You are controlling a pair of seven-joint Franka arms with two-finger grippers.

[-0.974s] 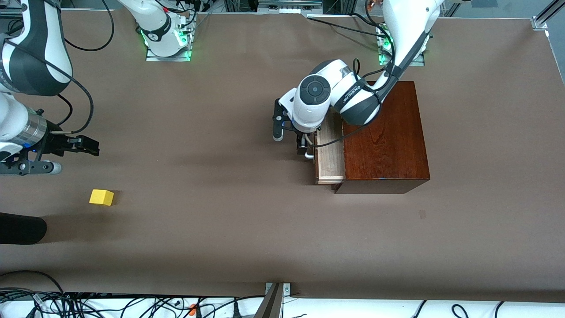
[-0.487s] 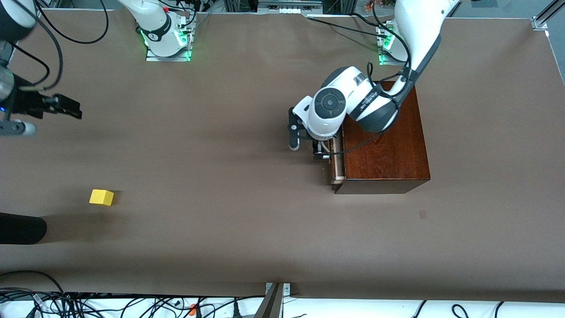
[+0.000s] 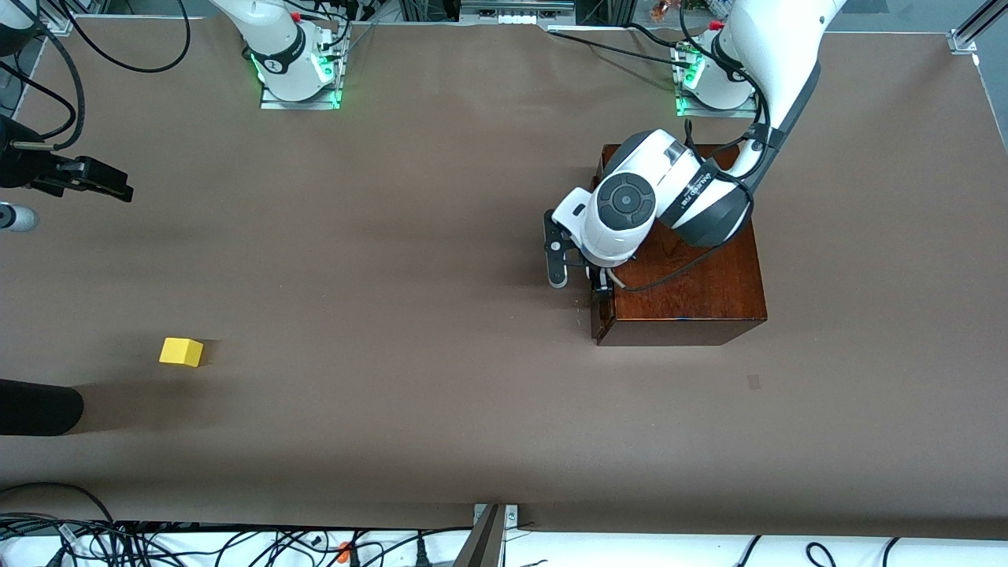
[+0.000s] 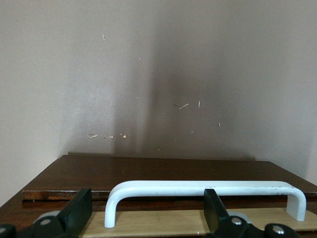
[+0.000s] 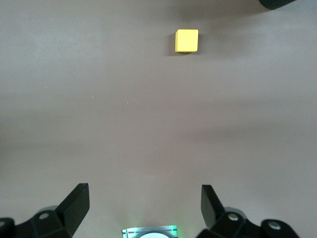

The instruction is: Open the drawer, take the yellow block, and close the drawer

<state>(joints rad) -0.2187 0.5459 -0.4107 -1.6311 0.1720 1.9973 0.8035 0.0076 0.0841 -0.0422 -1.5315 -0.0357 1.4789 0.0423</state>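
At the front of the mahogany box [image 3: 685, 260], the left gripper [image 3: 600, 288] sits on the drawer [image 4: 148, 179], fingers spread wide astride the white handle [image 4: 205, 190], clamping nothing; a thin strip of pale tray shows in the left wrist view, so the drawer looks nearly pushed home; handle's long axis runs across the fingers' gap. Yellow block [image 3: 181, 352] lies on the table [image 3: 394, 315], well apart, toward the right arm's end; right gripper [image 3: 94, 179] hangs over that end, fingers parted, empty; right arm plainly the closer one to it.
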